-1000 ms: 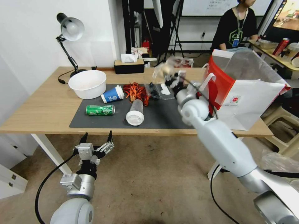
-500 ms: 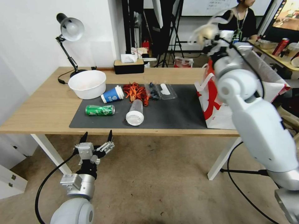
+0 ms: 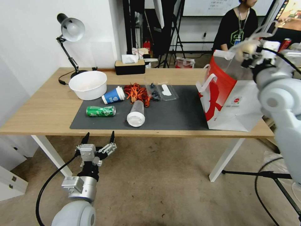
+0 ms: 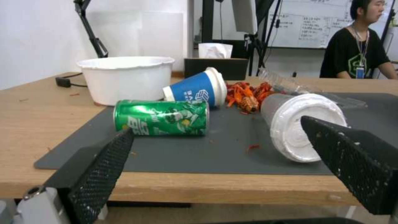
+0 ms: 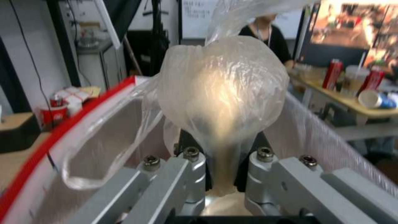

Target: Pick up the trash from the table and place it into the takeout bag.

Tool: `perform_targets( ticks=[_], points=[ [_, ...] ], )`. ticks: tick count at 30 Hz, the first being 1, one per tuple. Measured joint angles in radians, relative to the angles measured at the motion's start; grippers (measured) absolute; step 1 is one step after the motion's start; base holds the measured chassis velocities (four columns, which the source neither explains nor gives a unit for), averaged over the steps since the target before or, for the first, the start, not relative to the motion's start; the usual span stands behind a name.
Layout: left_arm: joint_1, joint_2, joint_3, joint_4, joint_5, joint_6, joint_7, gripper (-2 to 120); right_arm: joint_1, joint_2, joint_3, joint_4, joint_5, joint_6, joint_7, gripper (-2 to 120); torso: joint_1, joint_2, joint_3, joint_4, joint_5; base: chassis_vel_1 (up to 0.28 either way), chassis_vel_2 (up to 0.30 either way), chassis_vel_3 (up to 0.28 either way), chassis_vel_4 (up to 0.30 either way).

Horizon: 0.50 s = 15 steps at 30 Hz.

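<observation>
My right gripper (image 3: 248,53) is shut on the clear bag with a pale bun (image 5: 224,93), held over the open mouth of the takeout bag (image 3: 238,106), whose foil lining (image 5: 112,137) lies below it. On the table (image 3: 47,106), the dark mat (image 3: 175,116) carries a green can (image 3: 101,111) on its side, a blue cup (image 3: 113,95), a clear cup with a white lid (image 3: 136,113) and a clear lidded container (image 3: 161,91). My left gripper (image 3: 97,138) hangs open just in front of the table's edge, a little above its top, facing the can (image 4: 161,117) and the clear cup (image 4: 303,130).
A white bowl (image 3: 88,84) and a desk lamp (image 3: 70,29) stand at the back left, a tissue box (image 3: 129,66) at the far edge. Red crayfish shells (image 3: 136,92) lie between the blue cup and the clear container.
My right arm has swung up and to the right, carrying the bagged bun from above the mat to over the takeout bag's mouth. The left arm has barely moved.
</observation>
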Motion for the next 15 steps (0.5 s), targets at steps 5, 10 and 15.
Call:
perform_targets(
  ticks=[5,10,15],
  points=[
    [0.005,0.000,0.015,-0.002,0.011,-0.007,0.001,100,-0.056,-0.012,0.028,0.008,0.057,-0.015,0.007,21,0.000,0.000,0.000,0.0001,-0.0003,0.000,0.000,0.000,0.000],
    [0.015,0.000,0.015,-0.019,0.014,-0.008,0.001,100,-0.101,-0.010,0.068,0.025,0.103,-0.014,0.014,54,0.000,0.000,0.000,0.0001,-0.0001,0.000,0.000,0.000,0.000],
    [0.021,0.000,0.015,-0.025,0.014,-0.008,0.001,100,-0.114,-0.012,0.087,0.035,0.115,-0.013,0.013,67,0.000,0.000,0.000,0.0001,-0.0002,0.000,0.000,0.000,0.000]
  ],
)
